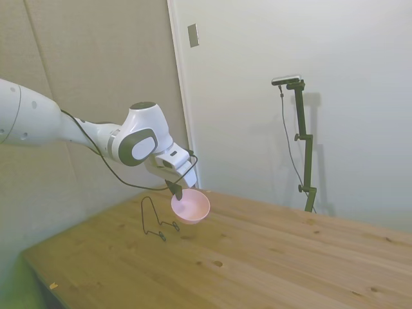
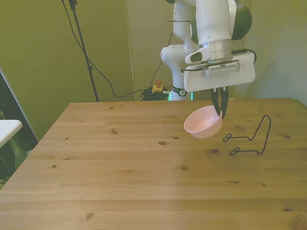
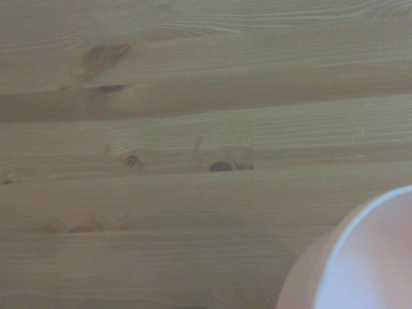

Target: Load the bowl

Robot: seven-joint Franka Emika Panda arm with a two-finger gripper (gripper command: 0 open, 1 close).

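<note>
Jaws pinched tight on the rim of the bowl (image 2: 203, 123), nearly closed, dark fingertips straddling the edge on the front view's right side. Gripper (image 2: 220, 111) pointing down, carrying the pale pink bowl clear of the table (image 2: 120, 167), tilted, open side angled up and off to one side. Shadow on the wood just below it. Near the bowl, on the front view's right, a black wire rack (image 2: 249, 139) standing on the table, apart from the bowl. From the wrist, only a curved pink slice of bowl over knotted pine planks. White arm (image 1: 77, 132) stretched in above the table.
</note>
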